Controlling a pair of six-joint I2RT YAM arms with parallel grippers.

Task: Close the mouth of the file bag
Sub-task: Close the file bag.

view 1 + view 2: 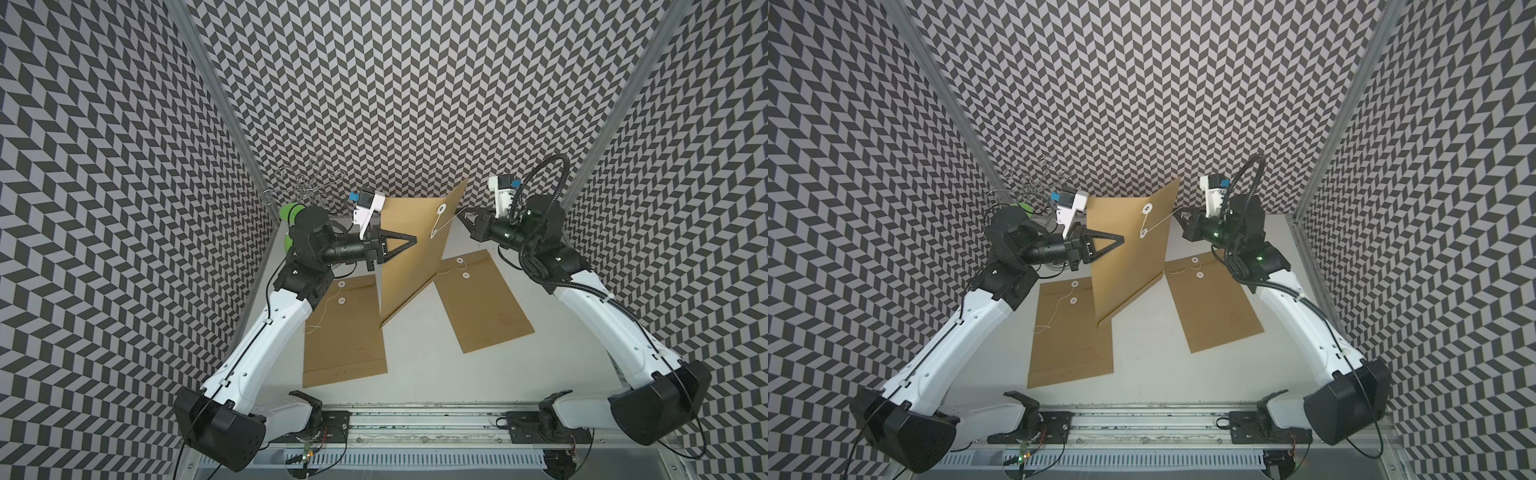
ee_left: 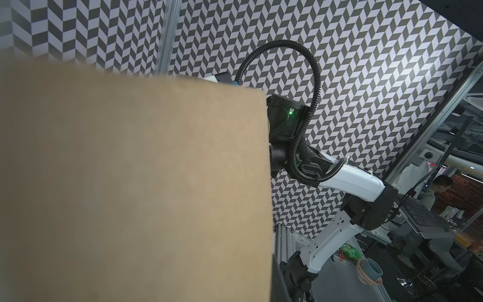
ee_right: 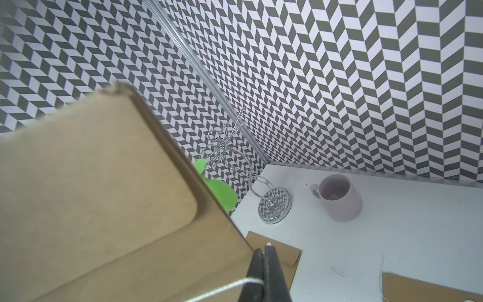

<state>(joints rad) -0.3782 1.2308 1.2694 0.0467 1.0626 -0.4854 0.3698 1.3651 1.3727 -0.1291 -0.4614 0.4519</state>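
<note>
the left gripper (image 1: pixel 412 240) is clamped tight on the left edge of the file bag (image 1: pixel 411 270), holding it upright over the table (image 1: pixel 419 365). the right gripper (image 1: pixel 461 213) has its fingers (image 3: pixel 256 264) pressed together on the white string (image 1: pixel 447 222), which runs taut to the two white discs (image 1: pixel 441 208) on the bag's face. two flat bags (image 1: pixel 345 332) lie on the table beneath, one on either side.

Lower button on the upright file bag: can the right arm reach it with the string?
Probably yes. The right gripper, shut on the string, sits just off the edge of the file bag, on the side of the lower button, nothing between. The left gripper holds the bag upright.
</note>
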